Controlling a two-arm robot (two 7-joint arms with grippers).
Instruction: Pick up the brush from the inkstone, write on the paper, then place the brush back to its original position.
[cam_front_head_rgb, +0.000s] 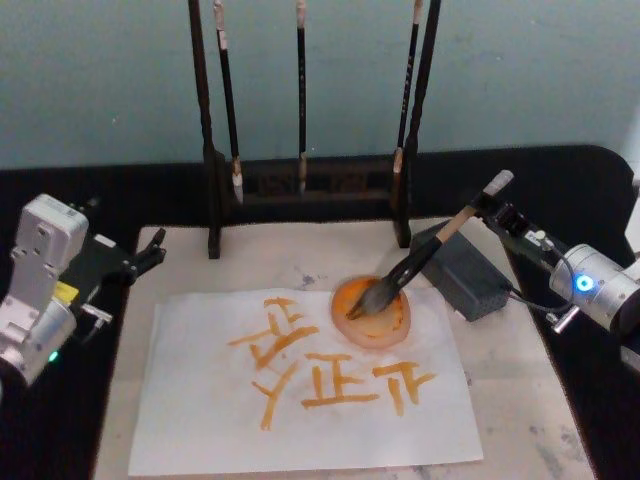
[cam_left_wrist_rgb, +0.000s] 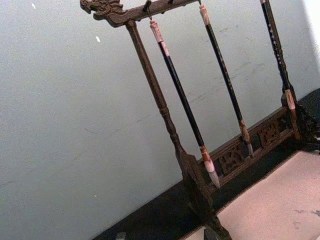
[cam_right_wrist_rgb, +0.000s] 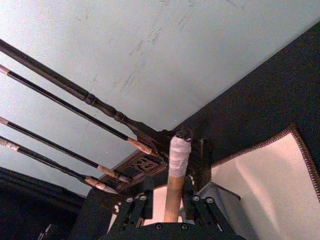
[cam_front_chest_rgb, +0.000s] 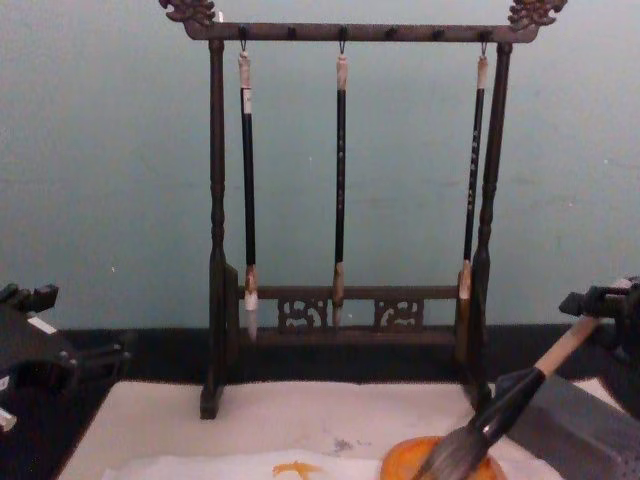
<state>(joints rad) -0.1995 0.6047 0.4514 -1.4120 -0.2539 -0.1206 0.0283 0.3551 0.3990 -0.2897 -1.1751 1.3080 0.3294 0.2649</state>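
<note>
The brush (cam_front_head_rgb: 432, 252) slants down to the left, its bushy bristles resting in a round orange dish (cam_front_head_rgb: 392, 325) at the paper's far right corner. My right gripper (cam_front_head_rgb: 497, 212) is open around the upper handle, just below the white-wrapped end (cam_right_wrist_rgb: 178, 155). In the chest view the brush (cam_front_chest_rgb: 505, 408) leans from my right gripper (cam_front_chest_rgb: 600, 305) into the dish. The white paper (cam_front_head_rgb: 200, 420) carries several orange strokes. The dark grey inkstone (cam_front_head_rgb: 468, 275) lies under the handle, right of the dish. My left gripper (cam_front_head_rgb: 148, 252) is parked off the mat's left edge.
A dark wooden rack (cam_front_head_rgb: 300, 185) with three thin hanging brushes (cam_front_chest_rgb: 340, 180) stands behind the paper. A cream felt mat (cam_front_head_rgb: 560, 420) lies under everything on a black tabletop. A blue-grey wall rises behind.
</note>
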